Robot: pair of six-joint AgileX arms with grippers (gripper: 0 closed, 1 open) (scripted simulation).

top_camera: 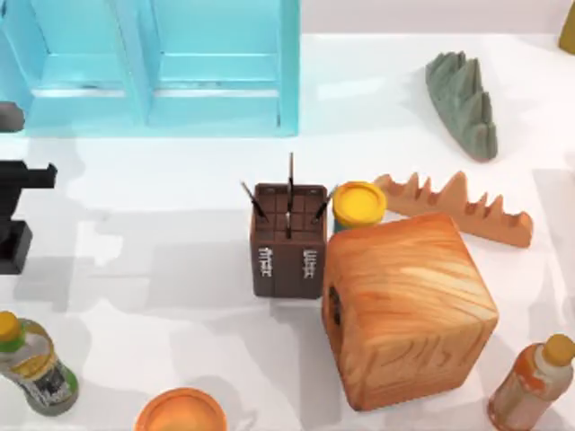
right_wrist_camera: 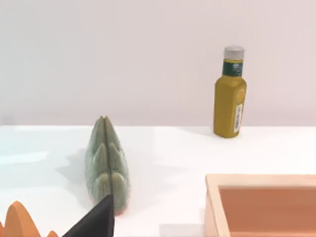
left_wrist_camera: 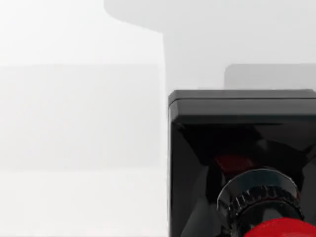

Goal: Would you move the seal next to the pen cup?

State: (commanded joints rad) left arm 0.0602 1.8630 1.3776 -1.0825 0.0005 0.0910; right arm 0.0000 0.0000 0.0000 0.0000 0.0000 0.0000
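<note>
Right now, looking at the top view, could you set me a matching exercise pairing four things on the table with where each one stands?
Things:
1. pen cup
2. wooden cube
3. yellow-lidded jar
4. green ridged piece

Places:
A. far part of the table, toward its right side
B. just behind the cube, beside the cup's far right corner
C. middle of the table, thin pens sticking up from it
D. right of the cup, toward the near edge

Pairs: 1-C, 2-D, 3-B, 4-A
</note>
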